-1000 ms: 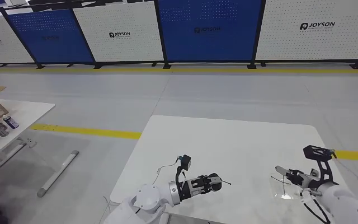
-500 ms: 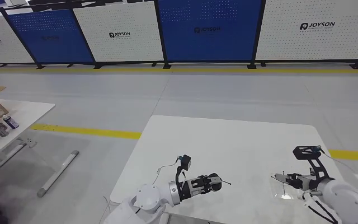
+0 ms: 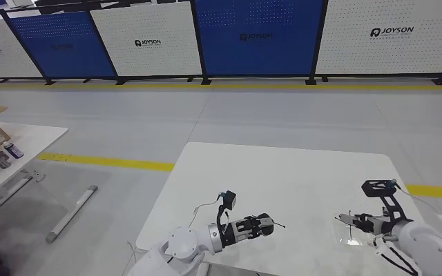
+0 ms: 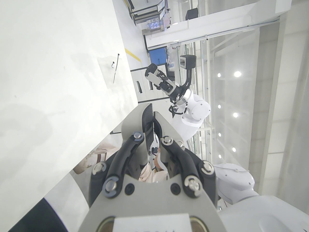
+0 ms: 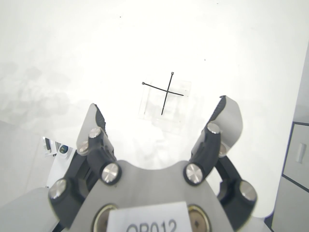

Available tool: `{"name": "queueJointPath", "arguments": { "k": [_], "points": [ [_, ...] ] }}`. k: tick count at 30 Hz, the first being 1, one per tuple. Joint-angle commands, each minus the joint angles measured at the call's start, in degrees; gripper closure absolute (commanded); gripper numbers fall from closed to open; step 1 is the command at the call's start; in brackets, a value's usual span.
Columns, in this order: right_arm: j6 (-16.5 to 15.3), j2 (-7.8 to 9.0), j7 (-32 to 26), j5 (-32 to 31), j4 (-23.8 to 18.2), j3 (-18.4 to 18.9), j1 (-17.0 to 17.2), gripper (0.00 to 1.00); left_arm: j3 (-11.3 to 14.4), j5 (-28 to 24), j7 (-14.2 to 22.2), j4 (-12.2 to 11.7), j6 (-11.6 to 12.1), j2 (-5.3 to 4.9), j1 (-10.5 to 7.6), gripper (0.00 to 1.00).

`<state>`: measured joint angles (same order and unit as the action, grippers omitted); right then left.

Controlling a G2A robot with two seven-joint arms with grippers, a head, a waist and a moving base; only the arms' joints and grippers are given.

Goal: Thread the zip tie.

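Observation:
Two thin black zip ties lie crossed on a small clear plastic sheet on the white table. My right gripper hovers open just short of them, its fingers spread wide, near the table's right front. At the front left, my left gripper is held out level over the table with its fingers pressed together. A thin black zip tie end pokes out from its tip. From the left wrist view, one of the ties shows lying far off on the table.
Both grippers are over the table top, in from its front edge. Beyond the table lie bare floor with a yellow line, blue and white pegboard panels, and another table corner at the left.
The right arm shifted a little to the left between one second and half a second ago, then held still. The left arm has not moved.

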<state>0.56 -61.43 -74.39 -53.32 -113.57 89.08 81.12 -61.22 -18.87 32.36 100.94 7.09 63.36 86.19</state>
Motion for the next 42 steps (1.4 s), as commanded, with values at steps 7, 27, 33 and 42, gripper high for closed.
{"name": "queueJointPath", "arguments": {
  "k": [7,27,33,42],
  "points": [
    [0.0,0.0,0.0,0.0,0.0,0.0,0.0,0.0,0.0,0.0,0.0,0.0,0.0,0.0,0.0,1.0],
    [-12.73,2.76,-5.25,2.38,5.57,-3.1,-3.96,0.0,0.0,0.0,0.0,0.0,0.0,0.0,0.0,1.0],
    [-13.05,2.75,-4.57,2.58,5.76,-3.27,-3.69,0.0,0.0,0.0,0.0,0.0,0.0,0.0,0.0,1.0],
    [-10.07,3.89,-5.25,3.93,11.61,-7.99,-8.27,0.0,0.0,0.0,0.0,0.0,0.0,0.0,0.0,1.0]
  ]
}}
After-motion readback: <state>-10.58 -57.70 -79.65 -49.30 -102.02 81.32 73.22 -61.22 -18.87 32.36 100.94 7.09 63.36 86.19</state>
